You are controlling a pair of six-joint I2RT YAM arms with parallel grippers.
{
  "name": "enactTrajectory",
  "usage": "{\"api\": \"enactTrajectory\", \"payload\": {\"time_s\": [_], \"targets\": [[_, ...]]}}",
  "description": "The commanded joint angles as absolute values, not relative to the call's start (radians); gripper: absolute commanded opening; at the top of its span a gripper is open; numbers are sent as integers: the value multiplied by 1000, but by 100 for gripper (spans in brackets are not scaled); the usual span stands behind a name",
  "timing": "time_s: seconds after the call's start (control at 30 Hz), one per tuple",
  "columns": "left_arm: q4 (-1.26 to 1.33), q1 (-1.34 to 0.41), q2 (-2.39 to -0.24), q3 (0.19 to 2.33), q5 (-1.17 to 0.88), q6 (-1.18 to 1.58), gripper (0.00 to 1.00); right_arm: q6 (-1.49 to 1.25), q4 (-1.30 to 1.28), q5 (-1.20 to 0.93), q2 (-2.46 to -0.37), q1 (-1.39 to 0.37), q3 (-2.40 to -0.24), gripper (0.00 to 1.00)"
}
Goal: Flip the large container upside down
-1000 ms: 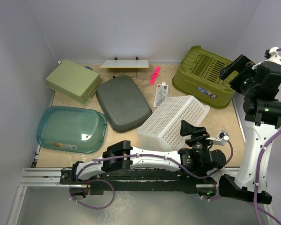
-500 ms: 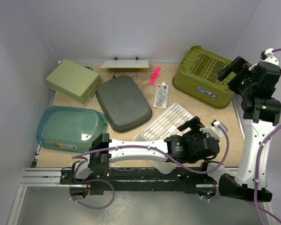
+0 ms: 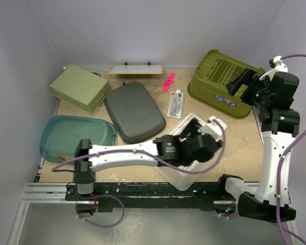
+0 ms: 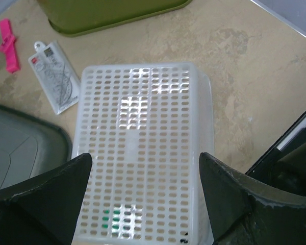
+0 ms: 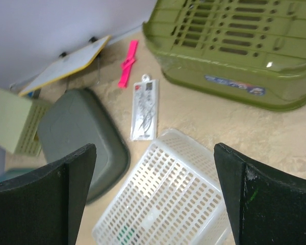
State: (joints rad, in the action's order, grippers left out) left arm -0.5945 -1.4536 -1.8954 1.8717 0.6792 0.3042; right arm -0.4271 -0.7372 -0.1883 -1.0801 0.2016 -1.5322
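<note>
The large container (image 3: 220,81) is an olive-green tub at the back right. It rests rim-down with its slotted base facing up and a blue label on its near side. It also shows in the right wrist view (image 5: 234,51) and as an edge at the top of the left wrist view (image 4: 107,13). My right gripper (image 3: 242,81) hangs open and empty just above the tub's near right corner; in its own view (image 5: 154,153) nothing is between the jaws. My left gripper (image 3: 204,133) is open and empty above a white perforated basket (image 4: 143,143).
The white basket (image 3: 186,124) lies base-up in front of the olive tub. A dark grey tub (image 3: 134,112), a pale yellow-green basket (image 3: 79,88) and a teal tub (image 3: 76,139) lie to the left. A pink clip (image 3: 169,81), a packet (image 3: 175,104) and a small shelf (image 3: 136,70) are near the back.
My left gripper has turned while staying over the white basket. My right gripper has moved left and lower, toward the olive tub.
</note>
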Motion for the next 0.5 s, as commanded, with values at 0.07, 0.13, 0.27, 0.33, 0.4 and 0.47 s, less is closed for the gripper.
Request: {"api": "enactTrajectory", "payload": {"time_s": [0.07, 0.13, 0.27, 0.33, 0.4, 0.47], "targets": [[-623, -1340, -1505, 1553, 672, 548, 83, -364, -648, -481, -1052, 103, -1455, 97], [-641, -1299, -1385, 1437, 679, 631, 83, -367, -641, -414, -1055, -57, -1436, 96], [-746, -1184, -1195, 1298, 769, 778, 83, -389, -598, -202, -1091, -418, -1357, 100], [-820, -1084, -1140, 1272, 814, 826, 83, -404, -571, -124, -1120, -557, -1304, 100], [-857, -997, -1094, 1258, 835, 853, 83, -427, -536, -62, -1148, -684, -1247, 100], [-898, -931, -1064, 1260, 872, 904, 83, -449, -496, -10, -1177, -804, -1197, 100]]}}
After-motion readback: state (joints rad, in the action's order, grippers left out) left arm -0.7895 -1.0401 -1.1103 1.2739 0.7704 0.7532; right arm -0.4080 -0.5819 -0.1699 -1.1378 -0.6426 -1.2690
